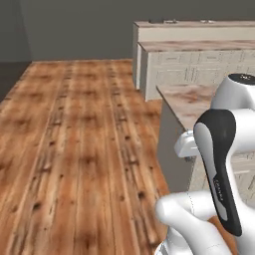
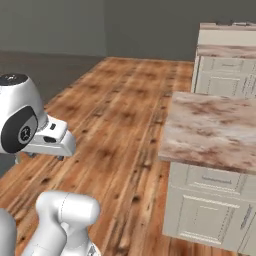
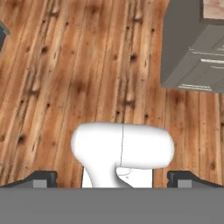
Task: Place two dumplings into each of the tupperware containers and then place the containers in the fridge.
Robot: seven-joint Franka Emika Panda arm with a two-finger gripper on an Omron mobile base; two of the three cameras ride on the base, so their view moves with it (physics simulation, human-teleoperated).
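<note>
Dark fingers (image 3: 45, 178) stand spread wide at the bottom of the hand view, nothing between them, with the gripper (image 3: 116, 179) aimed down at the wooden floor (image 3: 65, 78). Just beyond the arm, a marble-patterned worktop (image 2: 215, 130) caps a pale island cabinet (image 2: 210, 215) with drawers. Past the island, a second run of pale cabinets (image 1: 194, 69) lines the grey wall (image 1: 74, 30). No dumpling, container or fridge can be made out around the island.

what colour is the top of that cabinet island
Mottled pinkish-brown and cream marble countertop, clearest in the right base view.
</note>
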